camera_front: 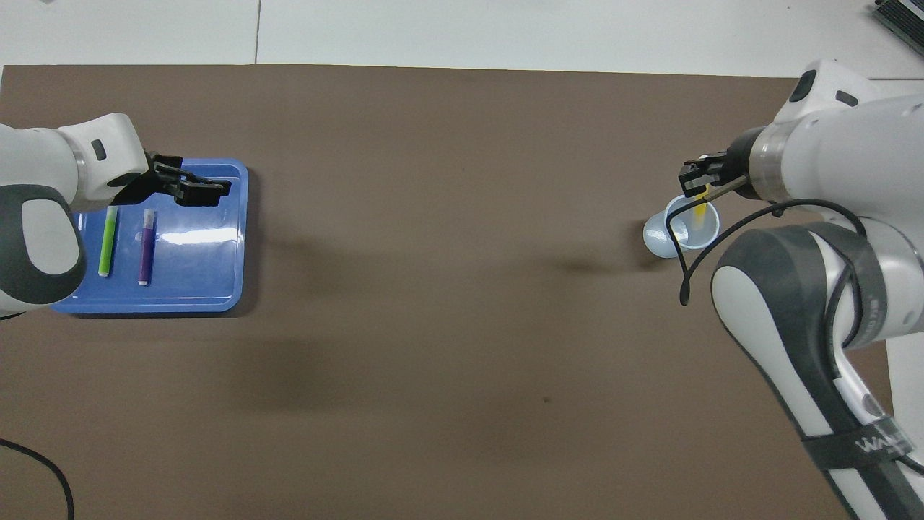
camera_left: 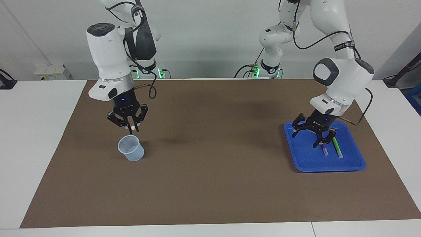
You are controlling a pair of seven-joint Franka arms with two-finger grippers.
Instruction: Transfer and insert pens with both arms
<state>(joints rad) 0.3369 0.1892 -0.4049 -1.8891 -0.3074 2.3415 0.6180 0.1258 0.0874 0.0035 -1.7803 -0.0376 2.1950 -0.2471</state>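
Observation:
My right gripper point(camera_left: 129, 125) is shut on the yellow pen point(camera_front: 701, 211), which hangs cap end down just above the pale blue cup point(camera_left: 131, 149). In the overhead view the right gripper point(camera_front: 697, 180) and the pen sit over the cup's point(camera_front: 660, 235) mouth. My left gripper point(camera_left: 309, 136) is open and hovers well above the blue tray's inner edge, short of the purple pen point(camera_left: 324, 150). The bright green pen point(camera_left: 337, 148) lies beside the purple one. The overhead view shows the purple pen point(camera_front: 146, 245) and the green pen point(camera_front: 107, 240) in the tray point(camera_front: 144, 307).
A brown mat point(camera_left: 213, 177) covers most of the white table point(camera_left: 36, 141). The cup stands toward the right arm's end and the tray toward the left arm's end. A black cable point(camera_front: 43, 462) lies at the mat's corner by the left arm.

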